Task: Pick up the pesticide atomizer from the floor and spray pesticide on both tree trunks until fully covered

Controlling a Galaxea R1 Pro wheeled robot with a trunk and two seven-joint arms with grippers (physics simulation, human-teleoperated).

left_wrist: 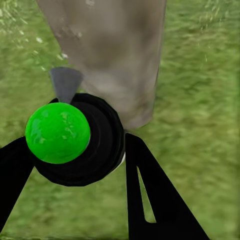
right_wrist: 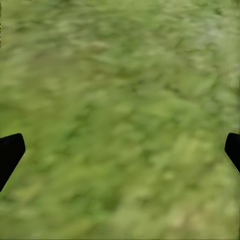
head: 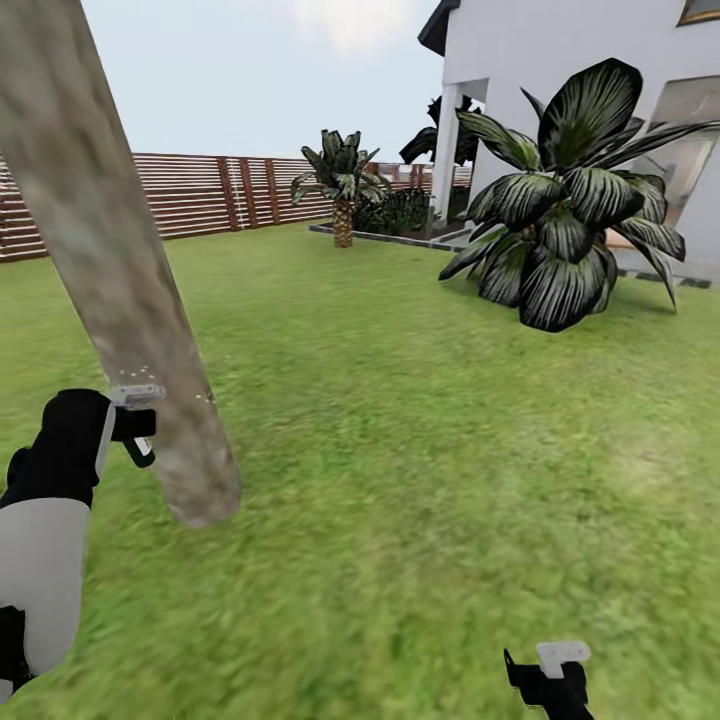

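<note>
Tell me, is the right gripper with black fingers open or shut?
Open. In the right wrist view its two black fingertips sit at opposite edges, far apart, with only green grass lawn between them; nothing is held.

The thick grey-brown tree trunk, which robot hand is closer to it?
The left. The left hand is right beside the thick grey-brown tree trunk, holding a black bottle with a green top pointed at it. The right hand hangs far off over the green grass.

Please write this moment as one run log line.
left pincer: shut on atomizer, aimed at tree trunk | right pincer: open over grass
</note>
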